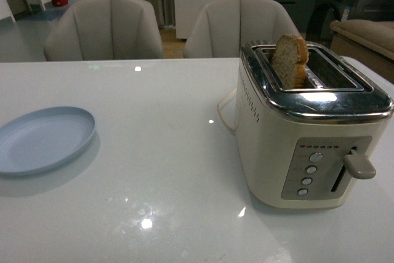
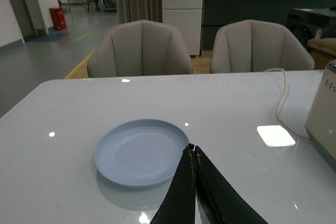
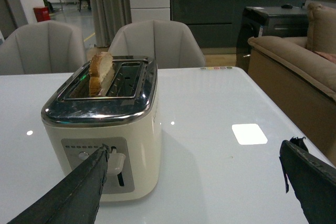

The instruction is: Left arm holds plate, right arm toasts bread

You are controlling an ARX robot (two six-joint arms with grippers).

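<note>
Bread (image 1: pixel 290 60) stands in the toaster (image 1: pixel 308 127), centre right. Left gripper (image 2: pixel 192 149), fingers together, is held above the table near the plate (image 2: pixel 140 152); right gripper (image 3: pixel 194 153) fingers spread wide.

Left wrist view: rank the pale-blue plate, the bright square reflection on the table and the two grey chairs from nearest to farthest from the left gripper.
1. Round pale-blue plate, just beyond the shut left gripper.
2. Bright square reflection, toward the toaster's side.
3. Two grey upholstered chairs, behind the table's far edge; too close to rank between them.
</note>
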